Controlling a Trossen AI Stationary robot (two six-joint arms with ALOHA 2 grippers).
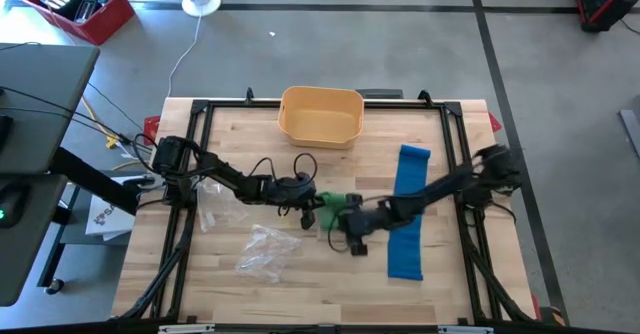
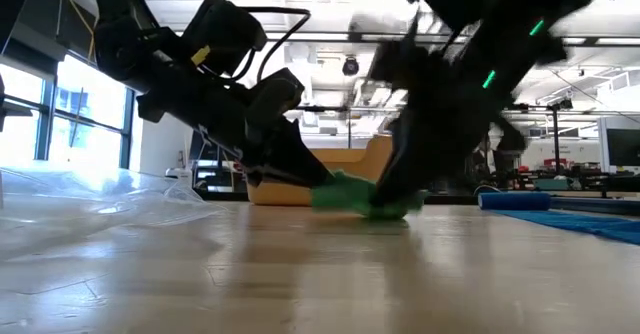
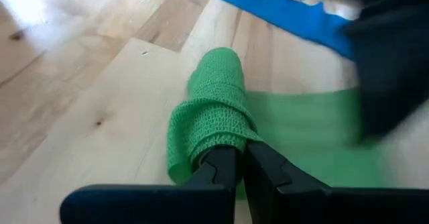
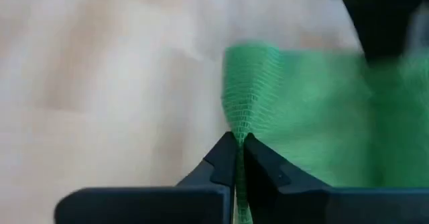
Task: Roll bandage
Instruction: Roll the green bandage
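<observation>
Green bandage (image 1: 338, 206) is lying stretched between both grippers: left gripper (image 3: 240, 158) is pinching its rolled end, right gripper (image 4: 238, 145) is pinching the flat end.

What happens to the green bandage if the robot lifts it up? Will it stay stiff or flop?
It would probably flop. The green bandage is a knitted, stretchy-looking cloth that already bunches and folds where the left gripper pinches it. It likely weighs little and won't slip much, since the right gripper holds a thin edge of it with shut fingers.
</observation>
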